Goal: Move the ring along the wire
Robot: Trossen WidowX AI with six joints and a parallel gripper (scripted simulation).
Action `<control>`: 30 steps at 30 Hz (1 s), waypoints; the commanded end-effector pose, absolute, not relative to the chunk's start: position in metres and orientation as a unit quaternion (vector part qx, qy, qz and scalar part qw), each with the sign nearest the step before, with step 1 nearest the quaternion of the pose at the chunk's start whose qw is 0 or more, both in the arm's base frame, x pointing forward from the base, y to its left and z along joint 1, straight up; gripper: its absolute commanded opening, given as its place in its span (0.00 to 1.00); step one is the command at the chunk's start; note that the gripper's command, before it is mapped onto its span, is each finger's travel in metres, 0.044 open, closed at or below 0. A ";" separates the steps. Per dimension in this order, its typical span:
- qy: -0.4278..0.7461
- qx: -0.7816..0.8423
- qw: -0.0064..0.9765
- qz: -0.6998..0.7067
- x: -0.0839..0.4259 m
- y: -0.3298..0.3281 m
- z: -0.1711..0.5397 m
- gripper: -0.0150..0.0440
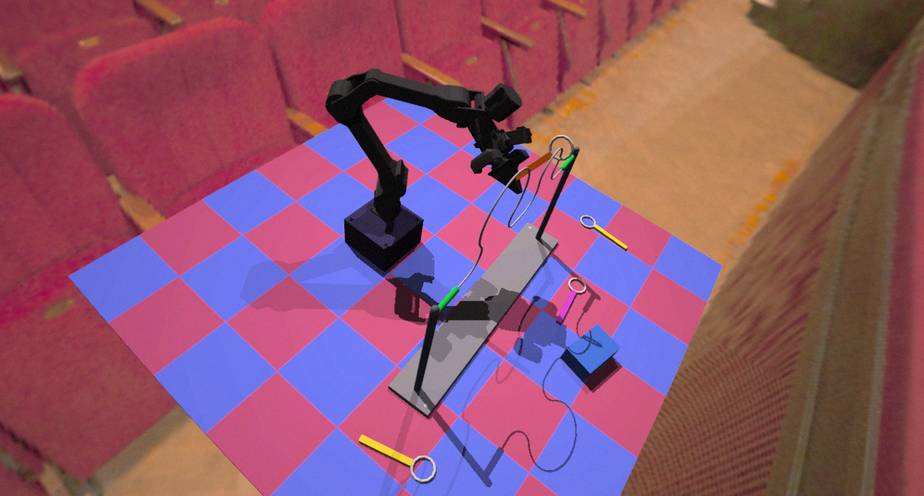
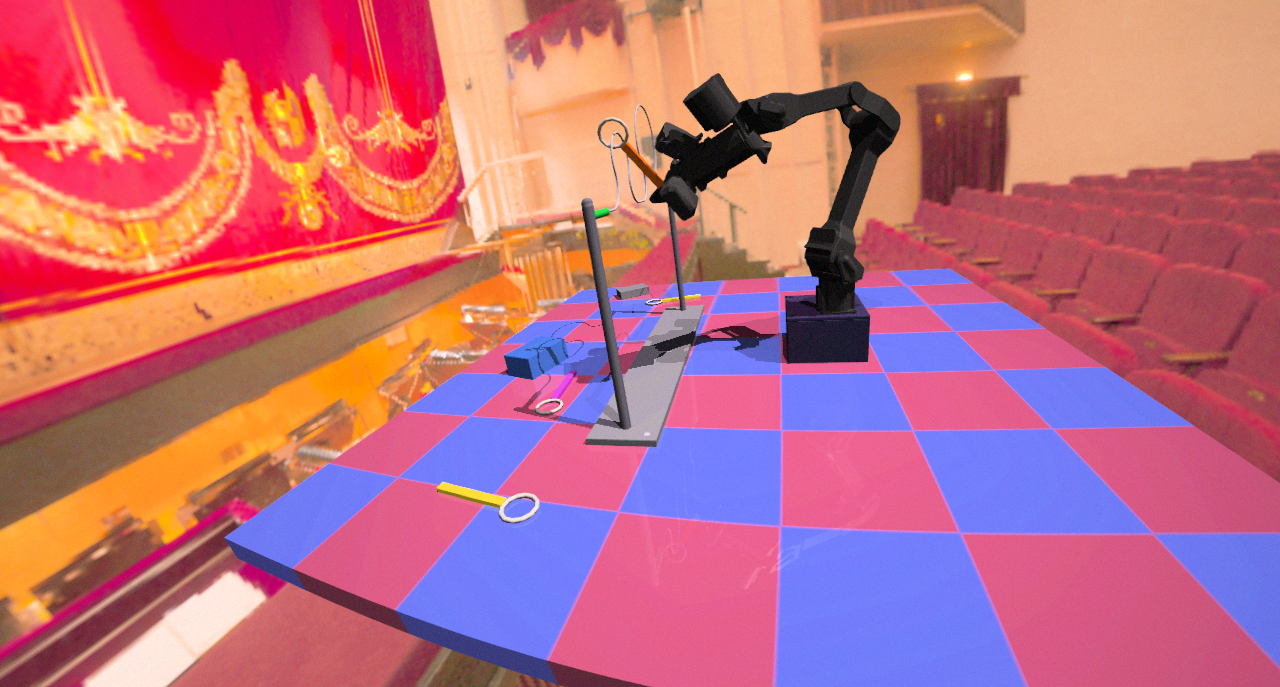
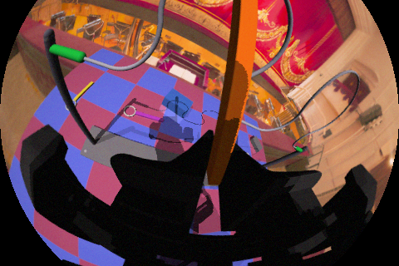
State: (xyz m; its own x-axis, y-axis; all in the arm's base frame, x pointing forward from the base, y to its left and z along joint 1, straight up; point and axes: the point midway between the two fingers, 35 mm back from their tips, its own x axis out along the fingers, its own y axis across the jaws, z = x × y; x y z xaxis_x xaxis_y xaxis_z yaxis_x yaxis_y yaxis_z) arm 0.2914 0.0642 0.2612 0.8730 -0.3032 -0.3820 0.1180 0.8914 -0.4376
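Observation:
My gripper (image 1: 518, 179) (image 2: 663, 187) (image 3: 214, 135) is shut on the orange handle (image 1: 539, 162) (image 2: 641, 162) (image 3: 238, 50). The ring (image 1: 561, 136) (image 2: 599, 131) is up by the wire's high bend near the far post (image 1: 556, 196) of the top view, above that post's green part (image 1: 567, 162) (image 2: 601, 212) (image 3: 67, 53). The grey wire (image 1: 480, 231) (image 3: 160, 21) appears to pass through the ring; the wrist view cuts the ring off. The other green part (image 1: 448, 297) (image 3: 298, 149) is beside the other post (image 1: 424, 351) (image 2: 677, 262). Contact with the wire cannot be told.
Wire loops hang close to the handle and fingers. Below are the grey base plate (image 1: 510, 266) (image 2: 644, 396), a blue box (image 1: 591, 351) (image 2: 535, 358) and a magenta-handled ring (image 1: 567, 307). Yellow-handled rings (image 1: 388, 451) (image 1: 610, 236) lie beyond both ends.

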 end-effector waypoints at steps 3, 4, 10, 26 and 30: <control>0.219 -0.268 0.929 -0.129 0.291 0.055 0.264 0.00; 0.218 -0.278 0.926 -0.131 0.291 0.054 0.264 0.00; 0.209 -0.337 0.906 -0.146 0.291 0.047 0.269 0.00; 0.183 -0.483 0.837 -0.180 0.290 0.032 0.285 0.00; 0.176 -0.516 0.817 -0.188 0.290 0.030 0.290 0.00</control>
